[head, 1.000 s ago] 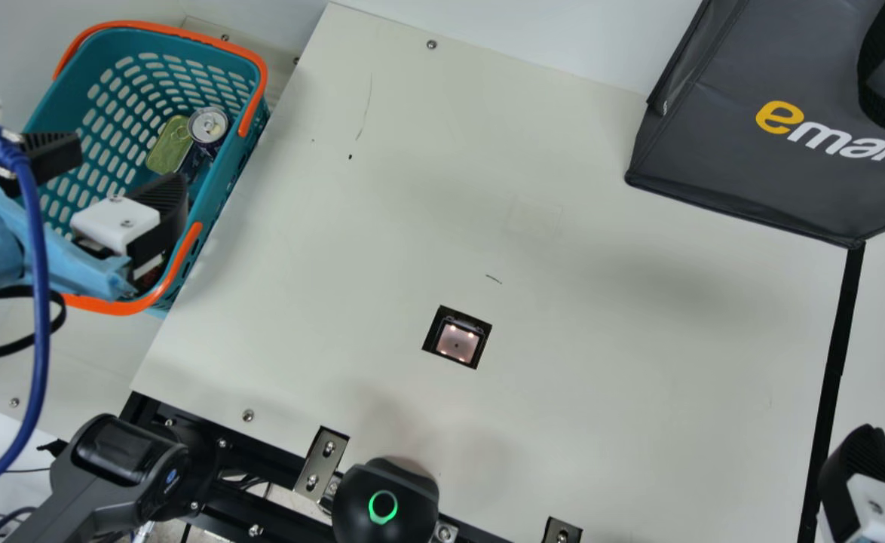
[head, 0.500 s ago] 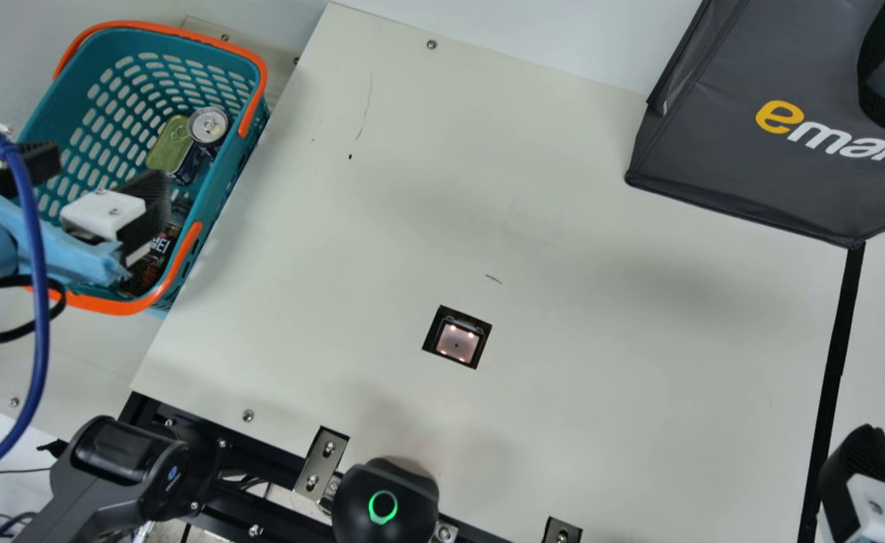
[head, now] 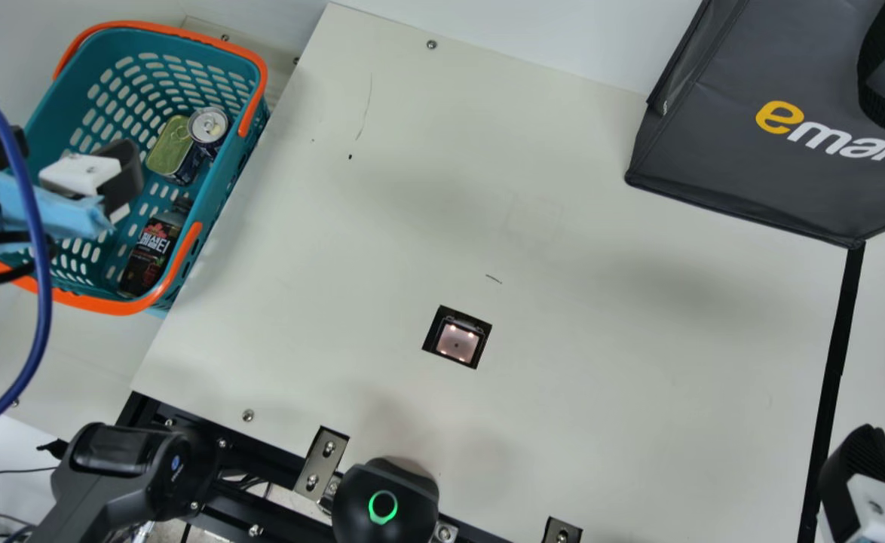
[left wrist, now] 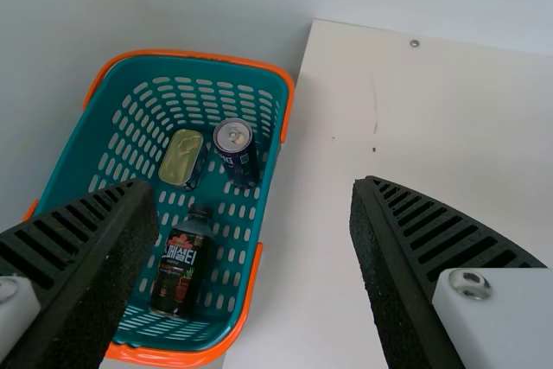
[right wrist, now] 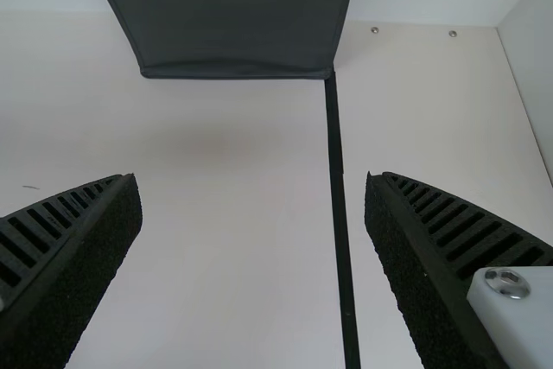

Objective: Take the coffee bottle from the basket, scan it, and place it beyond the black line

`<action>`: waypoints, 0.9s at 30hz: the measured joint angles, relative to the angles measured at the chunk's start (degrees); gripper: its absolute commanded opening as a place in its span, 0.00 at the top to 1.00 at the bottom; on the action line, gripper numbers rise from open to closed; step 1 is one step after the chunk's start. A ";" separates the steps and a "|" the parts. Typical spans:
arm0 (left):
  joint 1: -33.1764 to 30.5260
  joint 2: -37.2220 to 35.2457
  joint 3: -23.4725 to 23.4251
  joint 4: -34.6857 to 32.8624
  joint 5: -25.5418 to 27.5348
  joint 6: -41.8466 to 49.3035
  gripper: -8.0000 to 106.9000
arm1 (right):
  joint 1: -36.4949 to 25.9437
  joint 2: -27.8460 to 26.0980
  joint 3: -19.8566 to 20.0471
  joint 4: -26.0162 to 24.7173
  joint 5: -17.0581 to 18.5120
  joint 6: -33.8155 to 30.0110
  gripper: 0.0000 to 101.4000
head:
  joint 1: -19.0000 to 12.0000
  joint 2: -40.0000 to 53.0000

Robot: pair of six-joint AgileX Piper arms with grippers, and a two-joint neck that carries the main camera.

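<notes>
Main view: left gripper point(head: 77, 153) is hanging over the basket point(head: 114, 306), probably above its contents. Coffee bottle point(head: 145, 256) is lying near the side wall point(head: 225, 197), so a descending finger could be snagging there. Left wrist view: fingers point(left wrist: 82, 257) are standing wide apart, gripping nothing; basket is holding bottle, flat tin point(left wrist: 181, 160), drink can point(left wrist: 238, 155). Right wrist view: right gripper point(right wrist: 252, 177) is gaping, empty.

the cream counter point(head: 608, 362) holds a dark bag point(head: 721, 143) at its far side, with a black line point(head: 837, 339) running from it and a scanner window point(head: 457, 342) set in.
</notes>
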 measured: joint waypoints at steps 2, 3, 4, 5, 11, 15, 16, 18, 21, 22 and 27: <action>2.56 0.90 0.00 -1.58 -0.76 1.90 0.15 | 0.00 0.00 0.00 0.00 0.00 0.00 0.10 | 0.00 0.00; 3.87 1.26 0.00 -2.24 -1.03 2.91 0.15 | 0.00 0.00 0.00 0.00 0.00 0.00 0.10 | 0.09 0.00; 5.27 1.76 0.00 -3.15 -1.32 4.07 0.15 | 0.00 0.00 0.00 0.00 0.00 0.00 0.10 | 0.00 0.00; 6.66 2.25 0.00 -4.10 -1.79 5.28 0.15 | 0.00 0.00 0.00 0.00 0.06 0.00 0.10 | 0.00 -0.09; 14.72 5.42 0.43 -9.64 -3.43 12.60 0.15 | 0.00 0.00 0.00 0.00 0.06 0.00 0.10 | 0.00 0.00; 20.22 7.38 0.99 -13.32 -4.41 18.18 0.15 | 0.00 0.00 0.00 0.00 0.06 0.00 0.10 | 0.00 0.00; 21.23 7.75 1.25 -13.94 -4.73 19.26 0.15 | 0.00 0.00 0.00 0.00 0.06 0.00 0.10 | 0.00 0.00; 23.56 8.56 1.72 -15.40 -5.32 22.00 0.15 | 0.00 0.00 0.00 0.00 0.06 0.00 0.10 | 0.00 0.00; 26.08 9.76 2.65 -16.93 -6.19 25.34 0.15 | 0.00 0.00 0.00 0.00 0.06 0.00 0.10 | 0.00 0.00; 26.63 10.05 2.89 -17.44 -6.44 26.17 0.15 | 0.00 0.00 0.00 0.00 0.06 0.00 0.10 | 0.00 0.00; 28.21 11.89 4.19 -18.62 -8.07 30.09 0.15 | 0.00 0.00 0.00 0.00 0.06 0.00 0.10 | 0.00 0.00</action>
